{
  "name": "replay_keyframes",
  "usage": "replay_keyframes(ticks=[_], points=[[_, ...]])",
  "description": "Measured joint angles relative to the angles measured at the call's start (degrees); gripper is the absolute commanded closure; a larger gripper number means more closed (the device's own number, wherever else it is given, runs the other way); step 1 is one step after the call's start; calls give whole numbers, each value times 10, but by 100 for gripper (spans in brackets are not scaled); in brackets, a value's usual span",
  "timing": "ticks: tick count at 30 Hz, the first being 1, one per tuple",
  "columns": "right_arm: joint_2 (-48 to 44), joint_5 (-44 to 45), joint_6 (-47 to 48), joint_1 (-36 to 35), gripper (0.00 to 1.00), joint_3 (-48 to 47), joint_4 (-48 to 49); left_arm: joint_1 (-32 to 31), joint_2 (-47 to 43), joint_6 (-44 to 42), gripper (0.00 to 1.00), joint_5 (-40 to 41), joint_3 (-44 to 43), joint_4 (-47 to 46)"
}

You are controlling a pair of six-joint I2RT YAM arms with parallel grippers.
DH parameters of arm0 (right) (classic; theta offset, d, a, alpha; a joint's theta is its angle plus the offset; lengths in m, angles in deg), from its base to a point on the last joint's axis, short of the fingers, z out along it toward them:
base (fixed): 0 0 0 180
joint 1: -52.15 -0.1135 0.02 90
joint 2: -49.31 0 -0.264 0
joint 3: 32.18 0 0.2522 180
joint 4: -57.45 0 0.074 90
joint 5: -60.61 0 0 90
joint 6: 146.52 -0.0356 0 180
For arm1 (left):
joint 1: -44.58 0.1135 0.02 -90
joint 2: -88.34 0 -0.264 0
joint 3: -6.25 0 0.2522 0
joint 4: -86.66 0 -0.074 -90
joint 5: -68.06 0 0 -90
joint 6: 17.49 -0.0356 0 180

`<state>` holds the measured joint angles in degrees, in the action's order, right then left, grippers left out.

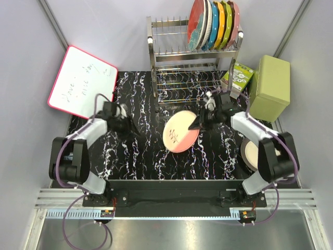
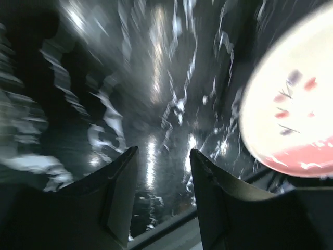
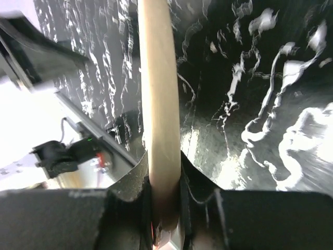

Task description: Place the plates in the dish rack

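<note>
One pink plate (image 1: 179, 134) is clenched in the right claw (image 1: 196, 124); the left claw (image 1: 133, 130) gapes empty; six plates (image 1: 214, 23) stand in the rack (image 1: 171, 58).

Left wrist view: much of the frame is blurred. The desk (image 2: 156, 104) marbling reads only as streaks. The pink-and-cream plate (image 2: 291, 109) is cut off by the right edge, and its sprig marks are indistinct. The left gripper (image 2: 164, 172) is cut off by the bottom edge.

Right wrist view: the same plate shows edge-on only, its face unseen. Its upper part runs out of the top edge and its lower end is hidden between the jaws of the right gripper (image 3: 165, 187).

Top view: the cream plate with dark rim (image 1: 251, 154) lies partly hidden under the right arm (image 1: 250, 125). The whiteboard (image 1: 83, 83) writing is small but legible. In the dish rack (image 1: 156, 57), the plates behind the red plate (image 1: 196, 23) show rims only.
</note>
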<state>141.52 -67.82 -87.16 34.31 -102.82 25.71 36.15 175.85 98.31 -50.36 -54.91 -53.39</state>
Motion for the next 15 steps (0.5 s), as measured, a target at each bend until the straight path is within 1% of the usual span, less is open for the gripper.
replay_keyframes(ticks=[1,4,7,10,12,15], points=[[-23,19,24,0,100,-22,-35,23,-8,-23,46,11,-28,17],[-78,61,96,0,100,-122,-131,61,-35,-79,41,51,-90,32],[-103,85,151,-11,100,-246,-184,67,-80,-135,37,91,-134,33],[-116,108,189,-45,100,-355,-202,63,-124,-166,37,129,-147,33],[-118,122,193,-76,100,-426,-220,62,-141,-178,36,151,-147,34],[-102,135,188,-114,100,-531,-248,62,-144,-186,36,167,-147,41]])
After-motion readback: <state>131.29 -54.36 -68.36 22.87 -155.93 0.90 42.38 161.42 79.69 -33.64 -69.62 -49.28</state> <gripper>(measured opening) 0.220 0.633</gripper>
